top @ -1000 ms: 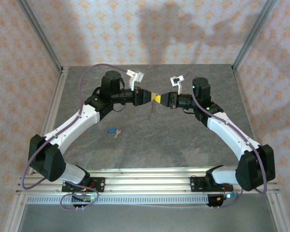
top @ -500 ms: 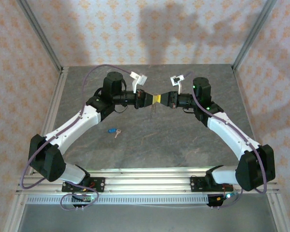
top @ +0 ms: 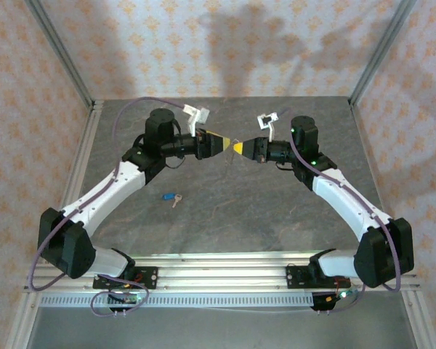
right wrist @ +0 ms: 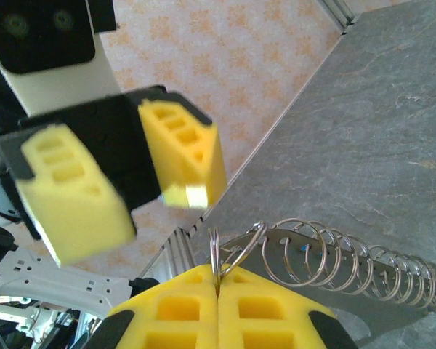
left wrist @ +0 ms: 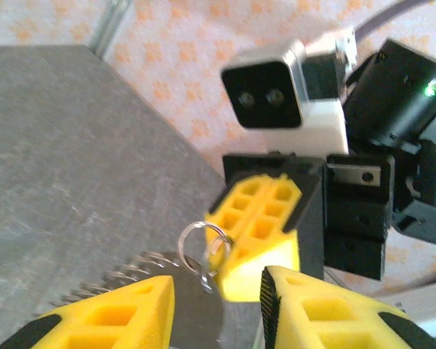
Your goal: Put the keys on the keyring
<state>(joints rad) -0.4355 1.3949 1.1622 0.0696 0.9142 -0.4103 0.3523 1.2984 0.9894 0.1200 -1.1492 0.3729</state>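
Observation:
My right gripper [top: 238, 147] [right wrist: 216, 285] hangs above the mid-table, shut on the keyring [right wrist: 217, 252], a thin silvery split ring pinched edge-on between its yellow pads. A coil of wire loops [right wrist: 327, 254] trails from the ring. My left gripper [top: 221, 143] [left wrist: 216, 291] faces it closely, open, with the keyring [left wrist: 203, 243] just beyond its fingertips, touching neither pad. One of the keys [top: 171, 196], blue-headed with a short silver blade, lies on the table left of centre, below the left forearm.
The grey stone-look table [top: 261, 211] is bounded by metal frame posts and patterned walls. Both arms arch inward from their bases at the near rail [top: 218, 262].
The left gripper was against the right gripper's tips and partly open; it has now opened further and drawn back slightly to the left. The right gripper has kept still with the ring.

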